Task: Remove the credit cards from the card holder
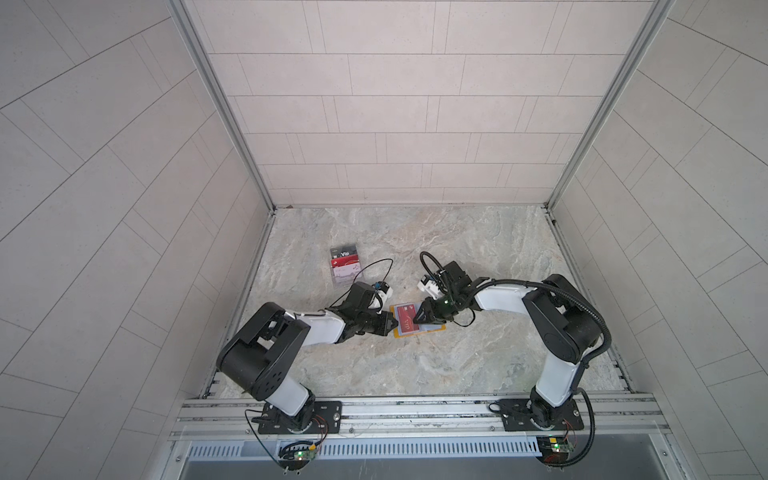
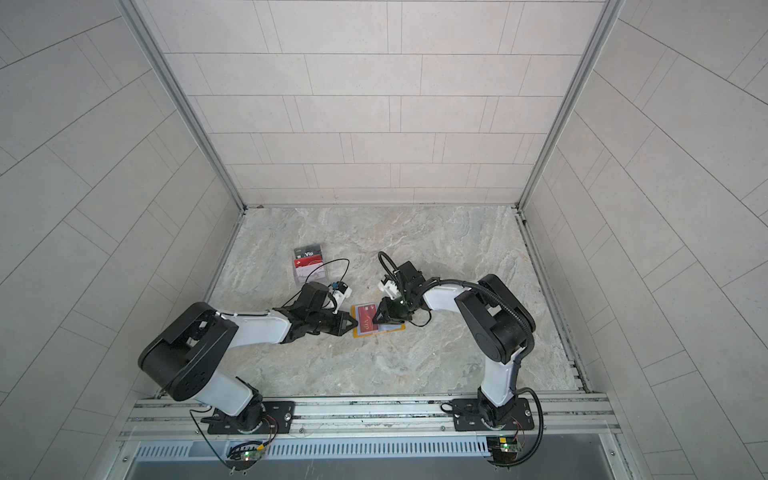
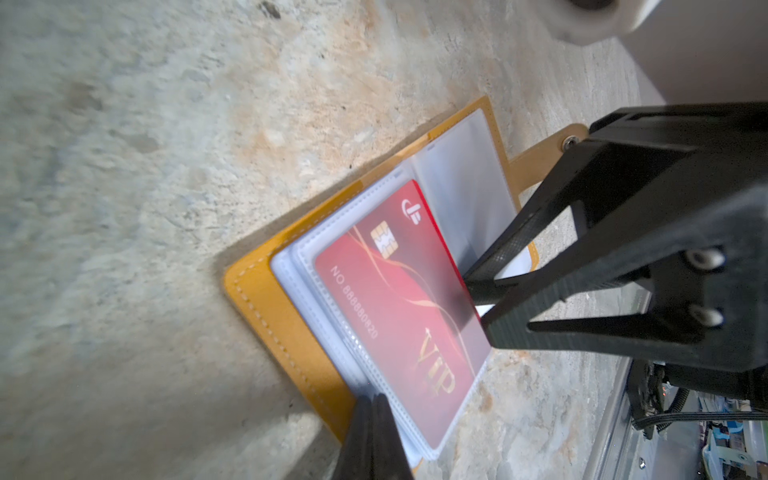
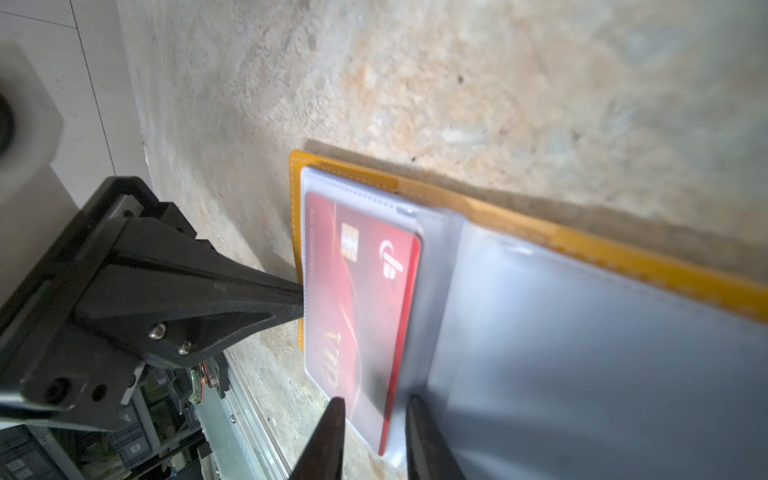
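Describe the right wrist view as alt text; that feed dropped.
A red VIP card sits in a clear sleeve of the open mustard-yellow card holder on a marbled table. The right end effector straddles the card's long edge, jaws apart; the left end effector, shut, touches the sleeve's opposite edge.

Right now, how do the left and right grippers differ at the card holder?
The left gripper is shut; the right gripper stands partly open. The left gripper's tip meets the outer sleeve edge of the mustard card holder; the right gripper's fingertips straddle the spine-side edge of the red VIP card. Both reach down to the same open page.
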Motion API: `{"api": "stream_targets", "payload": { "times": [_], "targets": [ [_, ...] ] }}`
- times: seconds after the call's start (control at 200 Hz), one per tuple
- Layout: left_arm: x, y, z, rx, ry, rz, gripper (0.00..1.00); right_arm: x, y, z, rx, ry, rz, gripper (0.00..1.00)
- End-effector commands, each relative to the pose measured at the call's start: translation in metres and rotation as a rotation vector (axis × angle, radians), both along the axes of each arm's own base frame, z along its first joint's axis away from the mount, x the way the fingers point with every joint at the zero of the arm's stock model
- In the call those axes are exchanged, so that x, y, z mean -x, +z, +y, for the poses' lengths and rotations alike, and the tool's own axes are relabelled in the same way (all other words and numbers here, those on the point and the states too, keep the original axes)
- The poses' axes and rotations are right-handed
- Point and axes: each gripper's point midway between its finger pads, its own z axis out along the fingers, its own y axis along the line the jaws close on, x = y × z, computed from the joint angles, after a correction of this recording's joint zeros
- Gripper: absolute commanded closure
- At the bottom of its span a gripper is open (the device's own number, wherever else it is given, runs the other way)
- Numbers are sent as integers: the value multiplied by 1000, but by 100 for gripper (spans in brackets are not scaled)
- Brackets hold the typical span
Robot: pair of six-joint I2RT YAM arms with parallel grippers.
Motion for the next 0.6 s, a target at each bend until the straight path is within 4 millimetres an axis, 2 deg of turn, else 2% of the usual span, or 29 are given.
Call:
{"api": "stream_targets", "payload": {
  "times": [0.0,0.596],
  "targets": [
    [10,-34,25,-145,43,71,100,6,2,7,-42,31,32,72],
    [11,-35,26,-152,49,76,100,-6,32,19,-185,9,0,74]
  ]
}}
